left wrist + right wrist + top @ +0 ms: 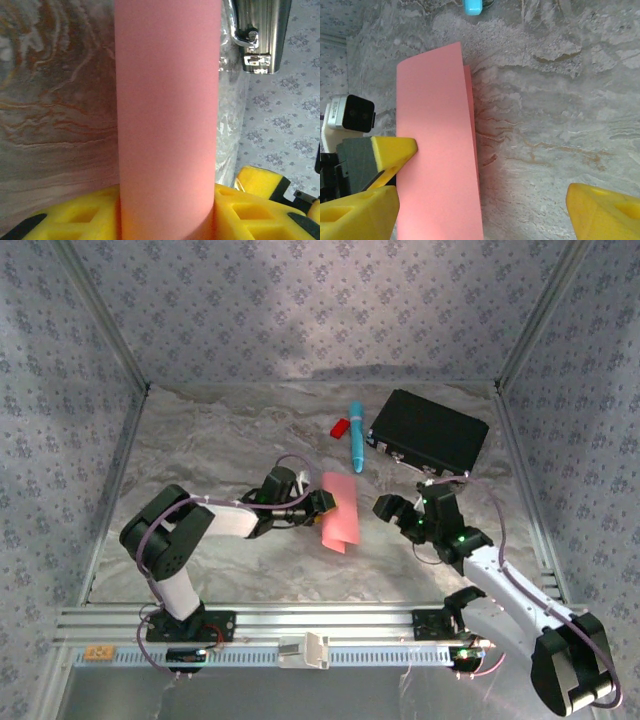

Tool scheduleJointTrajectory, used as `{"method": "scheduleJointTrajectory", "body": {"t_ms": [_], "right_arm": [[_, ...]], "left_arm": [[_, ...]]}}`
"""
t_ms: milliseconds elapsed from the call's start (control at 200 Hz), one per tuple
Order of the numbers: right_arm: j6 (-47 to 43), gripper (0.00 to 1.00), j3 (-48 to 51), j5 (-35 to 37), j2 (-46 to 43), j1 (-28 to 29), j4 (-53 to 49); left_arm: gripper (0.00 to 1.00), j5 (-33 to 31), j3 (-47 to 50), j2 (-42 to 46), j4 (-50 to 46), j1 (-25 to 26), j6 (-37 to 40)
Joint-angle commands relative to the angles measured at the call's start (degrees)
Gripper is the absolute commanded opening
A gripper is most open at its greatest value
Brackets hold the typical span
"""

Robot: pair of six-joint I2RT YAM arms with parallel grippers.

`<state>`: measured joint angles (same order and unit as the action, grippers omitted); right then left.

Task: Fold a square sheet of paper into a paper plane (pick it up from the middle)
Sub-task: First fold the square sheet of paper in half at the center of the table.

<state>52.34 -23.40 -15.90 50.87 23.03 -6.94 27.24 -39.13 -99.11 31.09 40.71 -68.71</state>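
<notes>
The square sheet of paper (340,512) is near the middle of the table (220,440), bent over on itself lengthwise. The right wrist view shows 2 layers w/ edges not quite flush, and the left wrist view shows a rounded back, so prob. no hard crease yet. The left gripper (322,504), at 9 o'clock of the sheet, is closed part-way on the doubled sheet and pinches it btwn its yellow fingers (75,220) at abt mid-length. The right gripper (397,512) hangs at 3 o'clock of the sheet, apart from it, claw spread wide and holding nothing. The blue pen (356,435) lies at 12 o'clock of the sheet and the black case (430,430) at 1 o'clock, both well apart from it. Whether the sheet's near end touches the table can't be told. Handling, by judgement: v. light, thin and floppy. It should spring open if let go, slip on smooth pads, and crumple or tear under a hard squeeze. It prob. won't push, only pull or drape. The best hold for the free claw is likely across both layers near the loose long edge at 3 o'clock, close to mid-length, opp. the left pinch. That way the edges can be lined up before pressing the fold flat.
</notes>
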Motion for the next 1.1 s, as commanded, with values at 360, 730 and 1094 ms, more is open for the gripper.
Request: {"method": "scheduleJointTrajectory", "body": {"t_ms": [360,730,1094], "right_arm": [[1.2,0.89,-2.2,0.4,5.8,3.1,0.9],[2.2,0.9,-2.3,2.5,6.3,4.5,0.7],[2.2,0.9,-2.4,2.8,6.6,5.0,0.5]], "left_arm": [[0.43,-4.8,2.1,0.4,-3.7,0.7,0.1],[0.46,-8.0,0.2,2.3,-13.5,1.5,4.5],[0.61,-12.4,-5.2,4.7,-28.6,1.6,13.9]]}}
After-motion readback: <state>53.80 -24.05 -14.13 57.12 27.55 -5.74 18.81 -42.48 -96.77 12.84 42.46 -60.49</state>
